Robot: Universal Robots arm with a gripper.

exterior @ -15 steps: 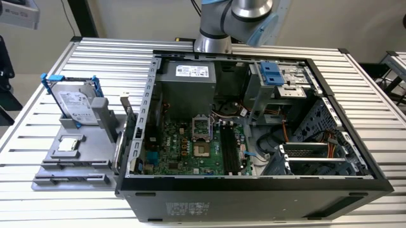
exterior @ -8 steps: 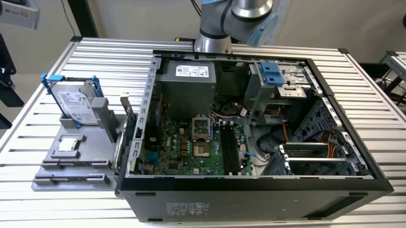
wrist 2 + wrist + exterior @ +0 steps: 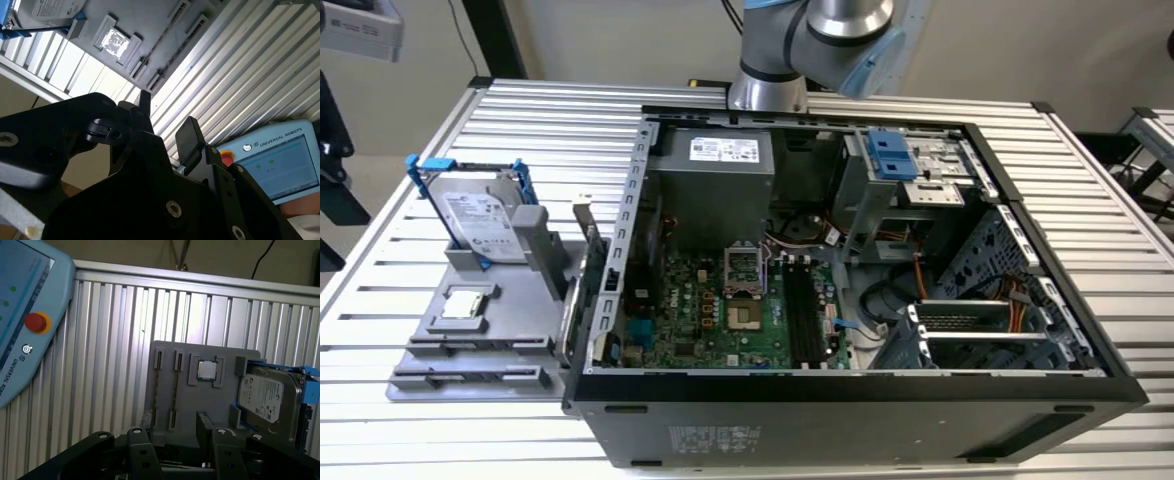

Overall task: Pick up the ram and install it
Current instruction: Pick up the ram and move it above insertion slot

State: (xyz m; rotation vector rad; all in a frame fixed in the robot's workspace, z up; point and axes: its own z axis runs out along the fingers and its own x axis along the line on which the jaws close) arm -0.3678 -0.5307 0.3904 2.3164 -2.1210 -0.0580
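In both wrist views my gripper (image 3: 170, 426) (image 3: 167, 112) hangs high over the table, open, with nothing between its black fingers (image 3: 205, 422). Below it lies the grey holder tray (image 3: 200, 405) (image 3: 520, 330), with two long narrow holder slots (image 3: 176, 387). Each slot shows just a thin dark line, so I cannot tell whether the ram stands in one. In the exterior view the open computer case (image 3: 854, 390) shows the green motherboard and its dark memory slots (image 3: 807, 315). I cannot tell whether a stick sits there either.
On the tray stand a silver hard drive in a blue frame (image 3: 480, 225) (image 3: 270, 400) and a small square processor chip (image 3: 463, 303) (image 3: 206, 370). A blue teach pendant with a red button (image 3: 36, 322) lies on the ribbed aluminium table (image 3: 547, 130). The arm's base (image 3: 767, 90) rises behind the case.
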